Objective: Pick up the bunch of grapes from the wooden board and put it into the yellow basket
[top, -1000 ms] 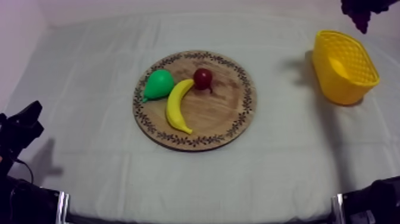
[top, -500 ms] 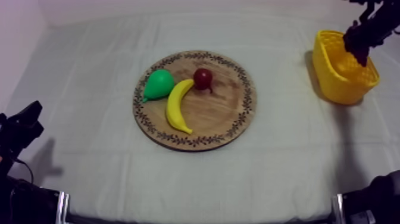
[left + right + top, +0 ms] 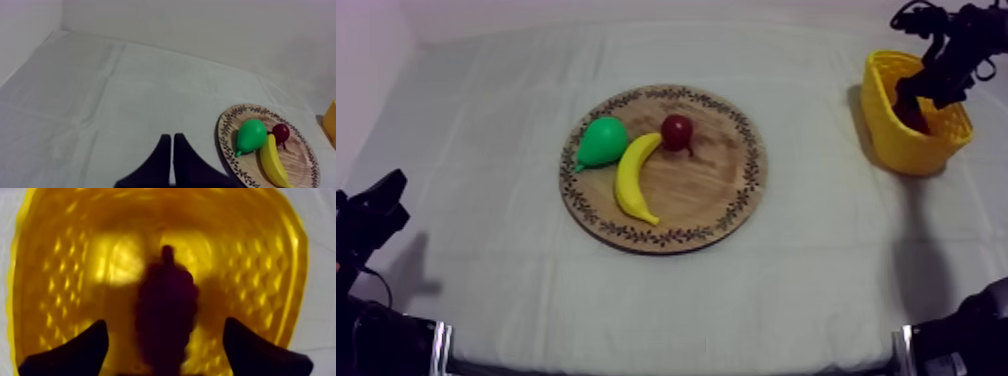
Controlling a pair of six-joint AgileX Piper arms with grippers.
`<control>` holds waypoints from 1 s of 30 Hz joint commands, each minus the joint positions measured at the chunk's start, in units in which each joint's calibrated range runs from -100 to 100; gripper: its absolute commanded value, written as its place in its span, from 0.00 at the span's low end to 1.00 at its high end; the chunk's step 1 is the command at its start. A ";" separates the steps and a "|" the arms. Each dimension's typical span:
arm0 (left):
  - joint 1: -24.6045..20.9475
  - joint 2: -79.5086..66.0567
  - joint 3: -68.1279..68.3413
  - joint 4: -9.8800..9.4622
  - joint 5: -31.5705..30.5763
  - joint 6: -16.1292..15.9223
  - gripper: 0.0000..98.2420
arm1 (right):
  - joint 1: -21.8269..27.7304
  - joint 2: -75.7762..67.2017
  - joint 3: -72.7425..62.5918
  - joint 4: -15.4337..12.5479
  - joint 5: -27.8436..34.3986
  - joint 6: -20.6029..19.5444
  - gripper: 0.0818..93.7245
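Right hand (image 3: 920, 97) lowered into yellow basket (image 3: 894, 143), fingers (image 3: 75, 350) apart

Cloth-covered table (image 3: 486, 150) w/ wooden board (image 3: 708, 192) mid, yellow basket (image 3: 891, 135) far right, prob. upright

Matt grain is shown by the round wooden board (image 3: 701, 190); gloss is seen on the yellow latticed plastic basket (image 3: 908, 150); the grey-white cloth (image 3: 486, 150) is noted matt, creased.

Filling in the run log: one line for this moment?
right hand open over yellow basket | bunch of grapes inside it, ungripped | left hand shut
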 commanded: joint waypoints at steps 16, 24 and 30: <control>-0.01 0.00 -0.01 0.00 0.00 0.00 0.00 | -2.04 -28.84 9.69 1.45 0.61 -1.96 0.68; -0.01 0.00 -0.01 0.00 0.00 0.01 0.00 | -3.62 -51.53 22.39 2.11 -0.17 -2.91 0.57; -0.01 0.00 -0.01 0.00 0.00 0.01 0.00 | -6.02 -67.15 32.95 3.70 0.17 -4.60 0.48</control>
